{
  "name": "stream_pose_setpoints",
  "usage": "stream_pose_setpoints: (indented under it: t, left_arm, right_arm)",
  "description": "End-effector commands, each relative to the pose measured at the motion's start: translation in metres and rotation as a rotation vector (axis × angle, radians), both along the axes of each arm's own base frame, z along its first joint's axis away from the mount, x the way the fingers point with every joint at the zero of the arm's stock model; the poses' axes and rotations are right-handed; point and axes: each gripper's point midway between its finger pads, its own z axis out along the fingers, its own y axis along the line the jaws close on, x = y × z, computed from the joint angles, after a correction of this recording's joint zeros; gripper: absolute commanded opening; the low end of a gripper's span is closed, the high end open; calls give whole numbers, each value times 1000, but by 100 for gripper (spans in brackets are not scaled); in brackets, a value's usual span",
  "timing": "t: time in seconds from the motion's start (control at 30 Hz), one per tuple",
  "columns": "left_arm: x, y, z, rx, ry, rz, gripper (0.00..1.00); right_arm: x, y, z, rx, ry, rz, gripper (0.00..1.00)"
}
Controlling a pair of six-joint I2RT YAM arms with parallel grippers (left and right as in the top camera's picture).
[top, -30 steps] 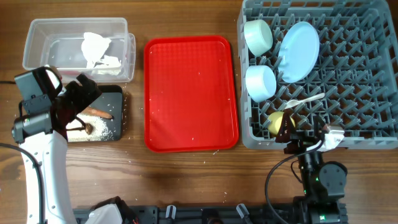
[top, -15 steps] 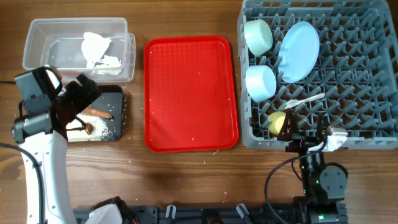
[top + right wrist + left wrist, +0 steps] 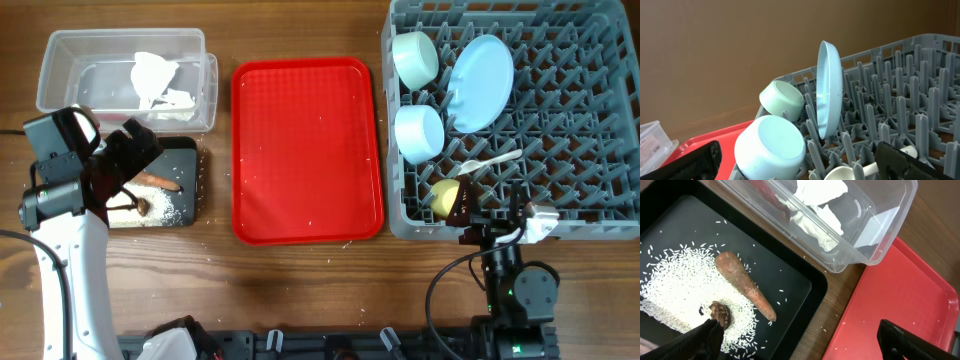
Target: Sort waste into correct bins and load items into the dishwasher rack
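Note:
The clear tub (image 3: 60, 60) holds the white napkin (image 3: 155, 80); the left wrist view shows the tub (image 3: 875, 235), the napkin (image 3: 817, 205) and a bit of red wrapper (image 3: 759, 187) in it. The black tray (image 3: 185, 150) holds rice crumbs (image 3: 675, 290), the brown stick (image 3: 745, 285) and the brown lump (image 3: 720, 314). My left gripper (image 3: 125, 170) hangs open and empty over that tray. The grey rack (image 3: 580, 120) holds the mint bowl (image 3: 415, 58), light-blue bowl (image 3: 420, 132), plate (image 3: 480, 83), spoon (image 3: 490, 160) and yellow cup (image 3: 443, 197). My right gripper (image 3: 495, 218) is open and empty at the rack's front edge.
A flat red tray (image 3: 307, 150) with a few stray crumbs lies between the bins and the rack. Loose rice grains lie on the wooden table around the black tray. The arm bases stand at the front edge.
My right gripper has shifted very slightly at the rack's front edge. The left arm and all objects have stayed put.

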Motion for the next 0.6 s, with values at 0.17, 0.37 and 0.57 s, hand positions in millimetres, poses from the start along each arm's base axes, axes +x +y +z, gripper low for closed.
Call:
stream_pose_setpoints:
  t: [0.17,0.37,0.57]
  left_arm:
    - [-15,-18,56,87,-160,-50,100]
    - [-20,-64,100,294,-418,-312,100]
    - [-36,-83,84,312,-698,-326,100]
  right_arm:
    - [0,-2,-1,-17,-6,-15,100]
    - [0,-2,-1,-17,-6,-15,100]
    - [0,-2,-1,-16,-6,-15,100]
